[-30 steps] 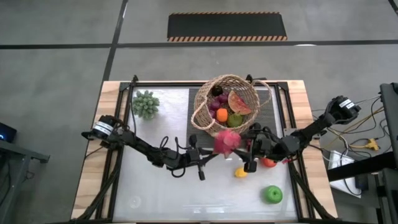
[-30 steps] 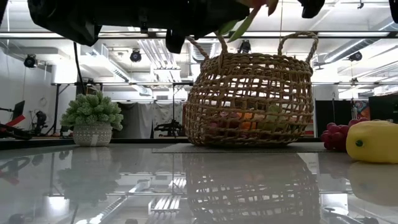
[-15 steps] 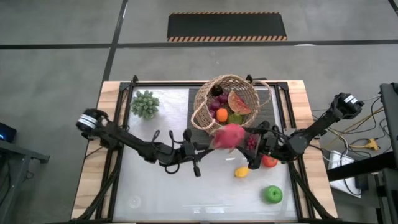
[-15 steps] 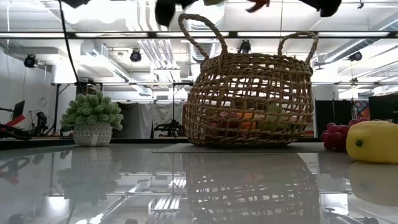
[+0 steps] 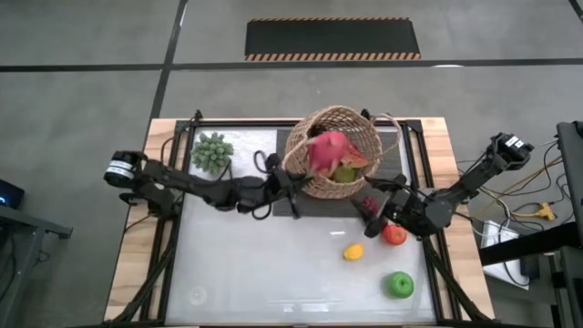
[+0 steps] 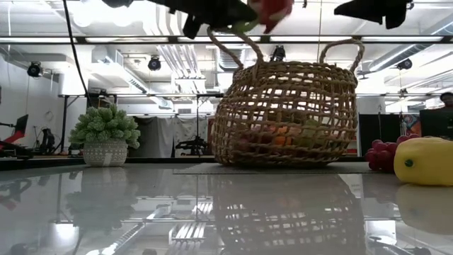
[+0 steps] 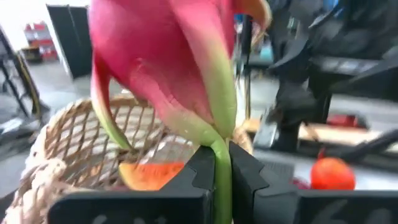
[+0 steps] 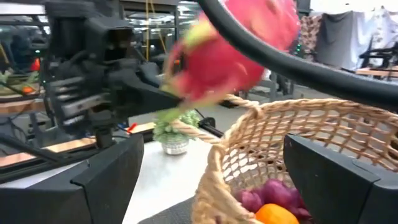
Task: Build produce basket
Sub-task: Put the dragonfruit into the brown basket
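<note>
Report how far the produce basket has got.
Done: the basket already holds an orange, purple plums and a watermelon slice. In hand: the left gripper holds the dragon fruit by a leaf over the basket. Left: lemon, tomato, red grapes and green apple on the table.

The basket (image 5: 360, 137) is rough woven wicker; the table (image 5: 273, 273) has a glossy white top and wooden edges.

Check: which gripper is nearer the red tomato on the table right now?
Right. The right gripper hangs open just beside the tomato, near the basket. The left gripper is across the basket, jaws shut on the dragon fruit above it.
</note>
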Robot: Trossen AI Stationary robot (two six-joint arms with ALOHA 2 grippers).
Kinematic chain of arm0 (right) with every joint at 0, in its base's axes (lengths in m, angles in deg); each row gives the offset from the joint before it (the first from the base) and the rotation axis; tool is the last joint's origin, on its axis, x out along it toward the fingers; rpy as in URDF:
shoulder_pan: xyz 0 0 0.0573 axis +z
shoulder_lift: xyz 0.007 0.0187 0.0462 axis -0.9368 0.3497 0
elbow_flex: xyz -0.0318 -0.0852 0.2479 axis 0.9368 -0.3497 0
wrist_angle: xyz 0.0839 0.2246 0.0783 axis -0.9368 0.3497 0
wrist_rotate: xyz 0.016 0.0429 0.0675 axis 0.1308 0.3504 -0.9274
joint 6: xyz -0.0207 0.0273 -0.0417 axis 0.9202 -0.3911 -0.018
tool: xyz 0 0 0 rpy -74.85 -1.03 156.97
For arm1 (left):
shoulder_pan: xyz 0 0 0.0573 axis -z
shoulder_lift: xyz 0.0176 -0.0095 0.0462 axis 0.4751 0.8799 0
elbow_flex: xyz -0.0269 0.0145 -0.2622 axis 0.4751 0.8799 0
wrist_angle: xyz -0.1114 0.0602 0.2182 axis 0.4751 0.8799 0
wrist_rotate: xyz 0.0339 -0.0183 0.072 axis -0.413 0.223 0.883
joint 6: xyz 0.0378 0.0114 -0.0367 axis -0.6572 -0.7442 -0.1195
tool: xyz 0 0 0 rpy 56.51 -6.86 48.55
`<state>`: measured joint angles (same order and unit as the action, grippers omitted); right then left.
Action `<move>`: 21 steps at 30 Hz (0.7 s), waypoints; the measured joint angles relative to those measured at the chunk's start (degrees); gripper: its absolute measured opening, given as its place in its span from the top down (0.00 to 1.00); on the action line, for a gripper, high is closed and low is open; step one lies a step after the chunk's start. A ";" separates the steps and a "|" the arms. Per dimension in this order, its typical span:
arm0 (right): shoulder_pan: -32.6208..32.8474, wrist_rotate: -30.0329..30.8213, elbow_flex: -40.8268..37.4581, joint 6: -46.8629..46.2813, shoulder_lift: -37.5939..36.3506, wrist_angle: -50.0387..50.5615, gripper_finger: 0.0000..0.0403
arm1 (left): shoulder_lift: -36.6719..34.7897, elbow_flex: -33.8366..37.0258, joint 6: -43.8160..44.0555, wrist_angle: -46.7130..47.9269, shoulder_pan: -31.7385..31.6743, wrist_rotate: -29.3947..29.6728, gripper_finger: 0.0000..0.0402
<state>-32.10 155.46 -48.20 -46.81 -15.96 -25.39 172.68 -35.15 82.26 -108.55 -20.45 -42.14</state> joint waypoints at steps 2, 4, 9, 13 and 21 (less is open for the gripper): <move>1.62 1.81 0.00 0.88 -0.55 0.11 0.09 | -0.44 -4.07 1.44 10.43 -0.85 -0.22 1.00; 3.34 4.21 0.00 2.09 -1.12 0.03 0.09 | -0.51 -9.61 2.53 21.45 -1.16 -0.48 1.00; 5.99 7.04 0.00 2.92 -1.32 0.06 0.09 | 0.29 -20.01 2.92 38.80 -1.07 -0.54 1.00; 6.87 7.04 0.00 2.89 -1.32 0.43 0.09 | 0.53 -26.79 4.23 47.10 -1.71 -0.55 1.00; 6.97 7.04 0.00 2.68 -1.32 0.69 0.09 | 5.29 -32.16 6.51 49.60 -5.61 -2.86 1.00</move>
<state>-25.13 162.51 -48.20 -44.13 -17.28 -24.70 177.97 -67.31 88.77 -58.95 -26.05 -44.99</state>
